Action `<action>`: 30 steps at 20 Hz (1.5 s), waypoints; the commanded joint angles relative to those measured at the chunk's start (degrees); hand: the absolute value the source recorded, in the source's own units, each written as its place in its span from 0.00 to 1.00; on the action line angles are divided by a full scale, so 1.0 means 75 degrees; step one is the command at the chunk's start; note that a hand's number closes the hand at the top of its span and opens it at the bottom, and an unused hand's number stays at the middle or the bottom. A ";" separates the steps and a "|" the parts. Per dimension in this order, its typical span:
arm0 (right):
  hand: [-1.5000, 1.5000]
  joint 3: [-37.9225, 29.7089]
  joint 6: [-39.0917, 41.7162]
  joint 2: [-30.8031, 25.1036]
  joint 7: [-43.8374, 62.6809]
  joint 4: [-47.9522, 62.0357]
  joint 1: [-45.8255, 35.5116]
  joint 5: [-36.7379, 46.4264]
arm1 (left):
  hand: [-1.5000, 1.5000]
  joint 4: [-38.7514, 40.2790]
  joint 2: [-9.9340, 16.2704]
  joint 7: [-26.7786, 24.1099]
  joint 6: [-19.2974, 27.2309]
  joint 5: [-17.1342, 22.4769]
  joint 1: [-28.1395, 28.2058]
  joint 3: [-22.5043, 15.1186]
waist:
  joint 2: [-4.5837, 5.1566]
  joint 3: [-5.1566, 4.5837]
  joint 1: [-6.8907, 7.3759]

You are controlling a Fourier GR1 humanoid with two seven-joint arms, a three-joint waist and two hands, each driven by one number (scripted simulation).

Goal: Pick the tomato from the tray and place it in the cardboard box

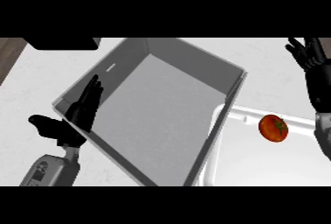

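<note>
From above, we looked steeply down on a white table where a red tomato lay on a white tray at the lower right of the frame, its green stem end turned toward the right. No hand touched the tomato.

We saw a large grey open box filling the middle of the frame, tilted so that its floor and inner walls faced us; its right wall stood just beside the tray's left rim and overlapped the tray's upper left corner. The box looked grey rather than cardboard brown.

Our left hand showed at the left of the frame, fingers straight and released, laid flat along the box's left wall with the thumb spread out over the table. Its grey forearm came in from the lower left edge.

Our right hand rested at the upper right edge of the frame, fingers relaxed and pointing up, holding nothing and well apart from the tomato below it.

A dark object sat at the upper left, cut by the frame's edge; we could not tell what it was.
</note>
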 commanded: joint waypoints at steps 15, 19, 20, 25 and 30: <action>0.00 -0.2756 0.5665 -0.2440 -0.5982 0.2742 0.1554 -0.0893 | 0.50 -0.0942 0.1719 -0.0138 -0.0659 -0.1904 -0.0367 -0.0382 | -0.0081 -0.0109 -0.0048; 0.00 -0.2361 0.5360 -0.2785 -0.7119 0.2972 0.1447 0.0438 | 0.50 -0.0687 0.1892 -0.0415 -0.1075 -0.1817 -0.0304 -0.0200 | -0.0117 -0.0134 -0.0016; 0.00 -0.2291 0.5332 -0.2866 -0.7330 0.2857 0.1602 0.0617 | 0.50 -0.0941 0.1521 0.0069 -0.0543 -0.2121 -0.0487 -0.0416 | -0.0151 -0.0133 -0.0083; 0.00 -0.1176 0.4785 -0.3446 -0.6583 0.2060 0.1606 0.2017 | 0.50 -0.0564 0.1640 -0.0335 -0.0948 -0.1975 -0.0342 -0.0224 | -0.0144 -0.0155 -0.0048; 0.00 -0.0670 0.4825 -0.3813 -0.5652 0.0582 0.1724 0.2504 | 0.50 -0.0714 0.1546 -0.0055 -0.0925 -0.2016 -0.0404 -0.0113 | -0.0205 -0.0165 -0.0180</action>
